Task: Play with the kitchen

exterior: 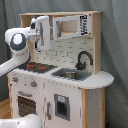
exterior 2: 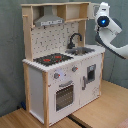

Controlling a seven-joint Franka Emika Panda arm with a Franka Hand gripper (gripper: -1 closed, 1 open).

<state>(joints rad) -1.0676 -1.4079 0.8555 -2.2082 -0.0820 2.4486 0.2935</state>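
Observation:
The kitchen [exterior: 65, 95] is a white and light-wood toy with a black-red hob [exterior: 37, 66], a sink [exterior: 70, 75], a black faucet [exterior: 83, 59], an oven door [exterior: 25, 105] and a small microwave cupboard [exterior: 70, 27]. In the first exterior view my gripper [exterior: 48, 31] hangs at the top shelf, covering the hood and close to the microwave cupboard's left edge. In the second exterior view the arm's own wrist hides the gripper. The arm's wrist [exterior 2: 103, 19] and a long white link show there.
The white arm [exterior: 17, 45] reaches in from the first exterior view's left, beside the hob. A grey curtain [exterior: 115, 55] hangs behind the kitchen. The kitchen stands on a wooden floor [exterior 2: 100, 110].

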